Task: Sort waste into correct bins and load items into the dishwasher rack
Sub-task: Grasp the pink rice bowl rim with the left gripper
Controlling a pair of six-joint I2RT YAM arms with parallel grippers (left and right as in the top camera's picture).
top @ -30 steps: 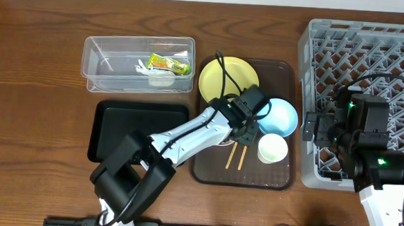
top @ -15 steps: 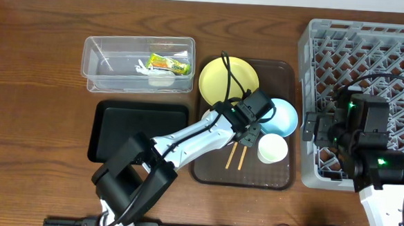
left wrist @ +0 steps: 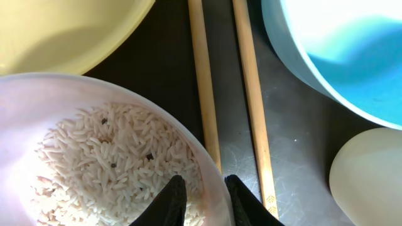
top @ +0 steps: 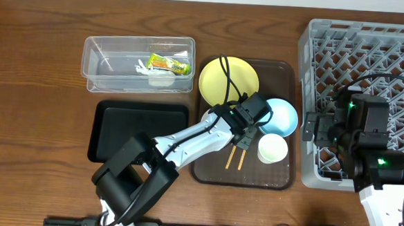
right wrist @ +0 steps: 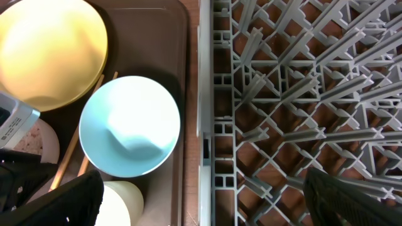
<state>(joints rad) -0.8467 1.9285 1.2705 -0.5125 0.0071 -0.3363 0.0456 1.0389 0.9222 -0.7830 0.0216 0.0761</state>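
Note:
My left gripper (top: 246, 132) (left wrist: 202, 198) is shut on the rim of the white bowl (left wrist: 210, 166), which holds beige rice grains (left wrist: 107, 157). The bowl sits on the brown tray, mostly hidden under the arm in the overhead view. Wooden chopsticks (left wrist: 204, 94) (top: 236, 156) lie just beside it. The light blue bowl (top: 279, 117), yellow plate (top: 229, 80) and white cup (top: 272, 148) are also on that tray. My right gripper (top: 319, 129) (right wrist: 204, 207) is open wide and empty over the left edge of the grey rack (top: 372, 46).
The clear tub (top: 100, 80) at the back left holds the green-and-orange wrapper (top: 170, 65) and white scraps. The black tray (top: 119, 115) lies in front of it. The brown serving tray (top: 275, 178) sits between the bins and the rack.
My left gripper has shifted a little to the right and toward the front of the brown tray. The right arm has not moved.

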